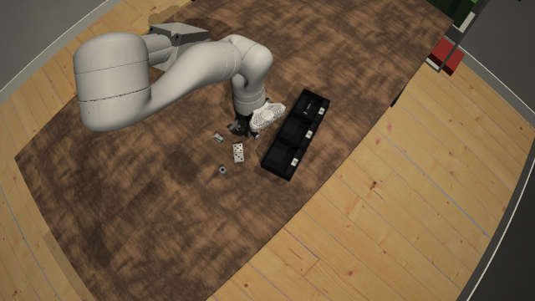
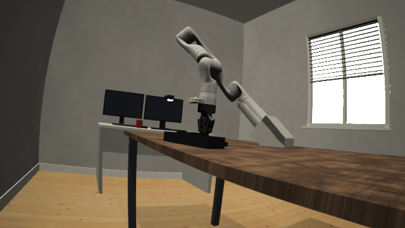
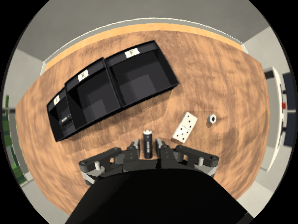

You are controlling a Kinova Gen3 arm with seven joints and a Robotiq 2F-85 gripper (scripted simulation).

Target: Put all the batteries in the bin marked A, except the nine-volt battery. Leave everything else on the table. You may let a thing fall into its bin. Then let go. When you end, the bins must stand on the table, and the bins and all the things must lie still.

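A dark battery (image 3: 147, 145) (image 1: 257, 136) with a pale end stands between the fingers of my gripper (image 3: 147, 144) (image 1: 246, 131) (image 2: 205, 131). The gripper is partly open, with a narrow gap on each side of the battery. Another small battery (image 3: 65, 119) (image 1: 308, 108) lies in the end compartment of the black bins (image 3: 123, 80) (image 1: 275, 172) (image 2: 186, 139). Each compartment bears a white label; the letters are too small to read surely. A small grey and white thing (image 1: 218, 137), perhaps the nine-volt battery, lies on the other side of the gripper from the bins; it is hidden in the wrist view.
A white domino (image 1: 238, 153) (image 3: 185, 127) lies near the gripper. A small metal nut (image 1: 222, 170) (image 3: 212, 119) lies beyond it. The bin walls rise close to the gripper on one side. The table's edge runs beyond the bins.
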